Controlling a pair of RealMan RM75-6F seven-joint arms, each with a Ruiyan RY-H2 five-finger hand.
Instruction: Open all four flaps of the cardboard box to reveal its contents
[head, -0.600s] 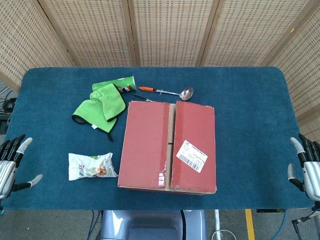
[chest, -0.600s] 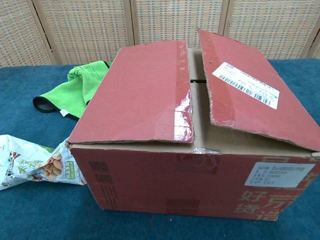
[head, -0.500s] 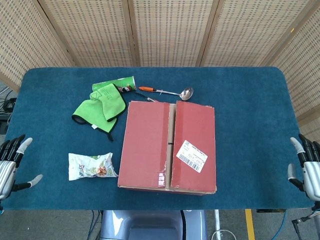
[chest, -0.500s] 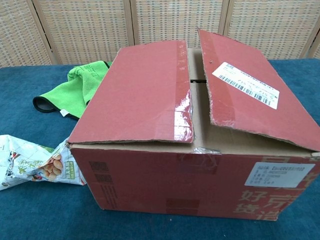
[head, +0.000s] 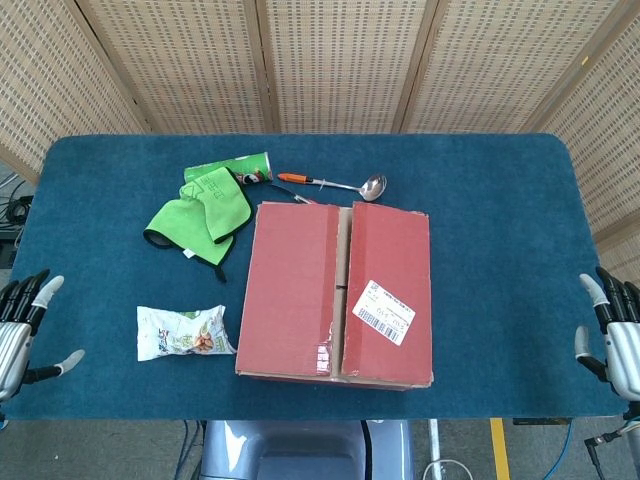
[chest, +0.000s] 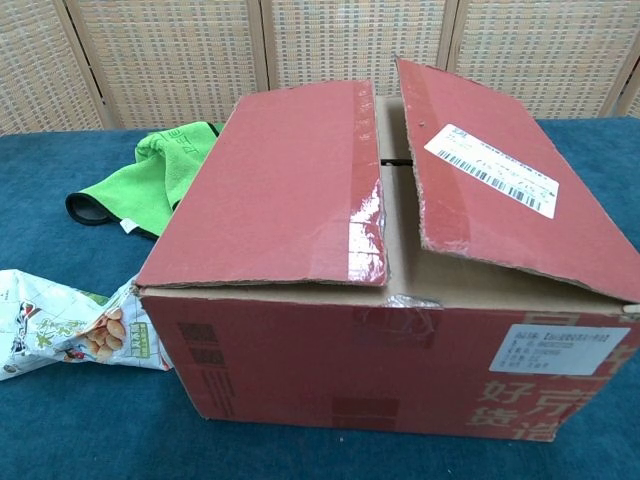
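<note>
cardboard box (head: 335, 293): flaps seemingly closed | left hand (head: 20, 333), right hand (head: 612, 342): fingers wide, empty

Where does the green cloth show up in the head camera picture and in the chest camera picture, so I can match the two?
Head view: the green cloth lies left of the cardboard box, near its far left corner.
Chest view: it shows at upper left, partly hidden behind the box's left top flap.
Shared landmark: the snack bag, beside the box's near left corner in both views.
</note>
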